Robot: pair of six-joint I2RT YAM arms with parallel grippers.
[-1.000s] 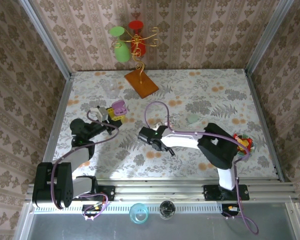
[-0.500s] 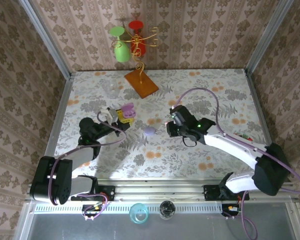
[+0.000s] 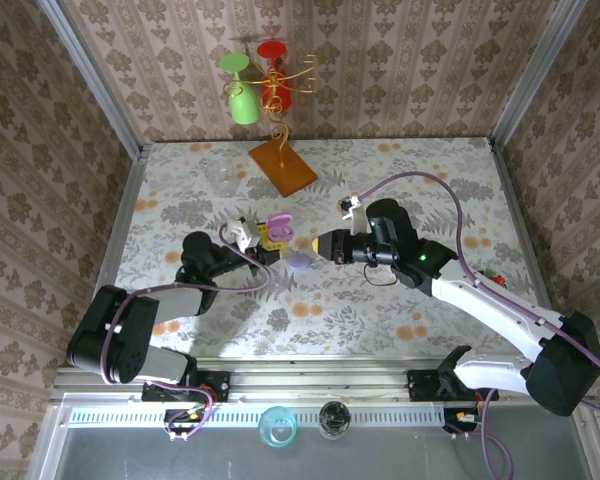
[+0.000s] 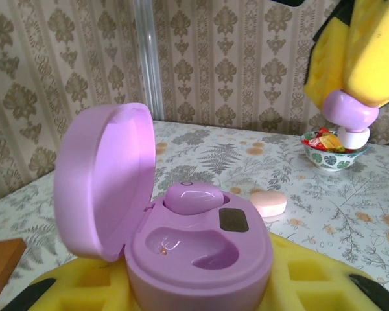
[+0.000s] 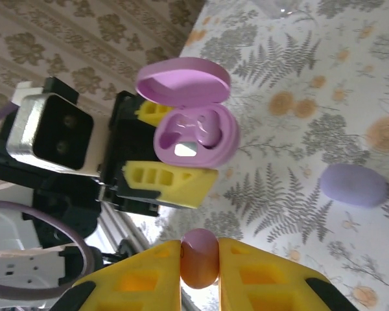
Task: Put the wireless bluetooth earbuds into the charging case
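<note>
Floral-patterned table (image 3: 430,180) fills the walled booth. Near its middle, the left gripper (image 3: 263,241) clamps an open lilac pebble-shaped plastic charging case (image 5: 194,133), lid up. The right gripper (image 5: 200,258) is just beside it and pinches a tiny lilac-pink plastic earbud (image 5: 200,256). A closed lilac pebble-shaped case (image 3: 299,261) lies below them, toward the near edge. Another lilac earbud (image 4: 191,194) sits in the open case.

Left gripper (image 3: 266,241) and right gripper (image 3: 321,247) (both clamped) face each other.
</note>
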